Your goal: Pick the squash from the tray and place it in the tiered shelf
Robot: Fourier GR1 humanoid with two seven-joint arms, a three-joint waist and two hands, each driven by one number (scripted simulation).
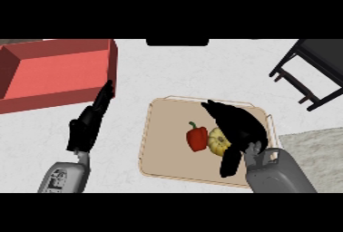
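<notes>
A yellow squash point(218, 141) lies on the beige tray point(167, 136), right of a red bell pepper point(197, 138). My right hand point(237, 127) is over the tray, its fingers curved over the squash's right side and its thumb reaching down below it; part of the squash is hidden by the hand. I cannot tell whether the fingers touch it. The black tiered shelf point(315, 68) stands at the upper right. At the left of the tray, my left hand point(90, 120) rests with straight fingers pointing up.
A red bin point(57, 74) sits at the upper left, just above the left hand's fingertips. A grey mat point(315, 145) lies at the right edge beside the tray. A dark object point(178, 42) shows at the top middle.
</notes>
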